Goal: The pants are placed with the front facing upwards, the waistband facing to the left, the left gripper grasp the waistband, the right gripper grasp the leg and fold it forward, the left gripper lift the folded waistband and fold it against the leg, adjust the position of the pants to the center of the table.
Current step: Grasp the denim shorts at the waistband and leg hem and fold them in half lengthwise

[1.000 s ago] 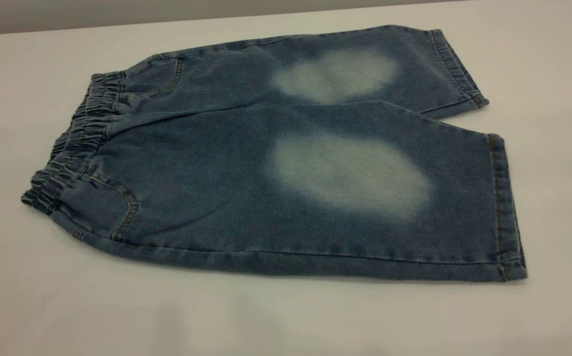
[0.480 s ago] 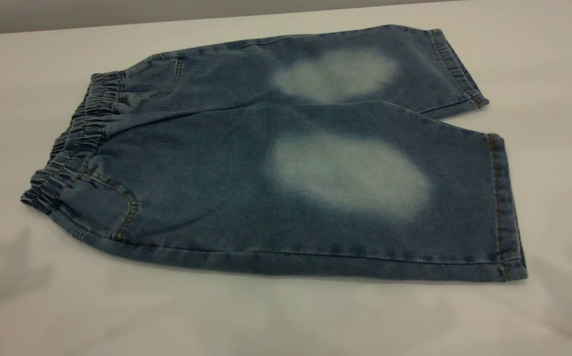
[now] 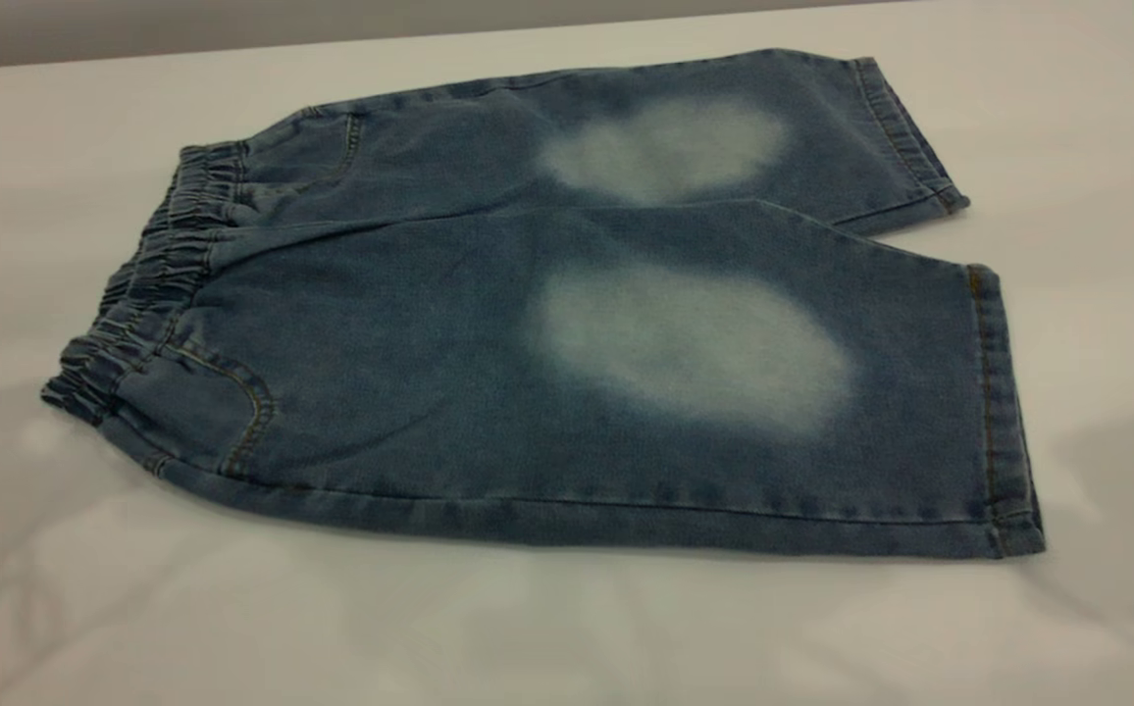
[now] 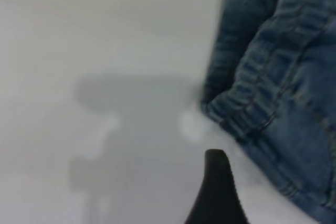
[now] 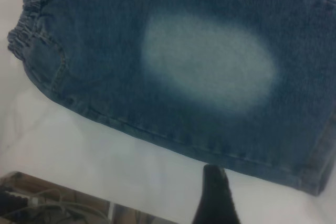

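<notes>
Left gripper [image 4: 217, 190] shows one black fingertip; open or closed, I cannot tell. Just beyond it lies the waistband [image 4: 252, 114] of the pants [image 3: 547, 324], flat on the table [image 3: 567, 628]. Right gripper [image 5: 215, 195], equally unreadable, hovers beside the near leg's side seam.

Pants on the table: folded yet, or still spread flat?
Spread flat, not folded. The pants lie open on the table: both legs side by side, both faded patches showing, waistband at the exterior view's left.

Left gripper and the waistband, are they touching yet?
Apart. In the left wrist view, white table shows between the left gripper's fingertip and the waistband corner of the pants.
</notes>
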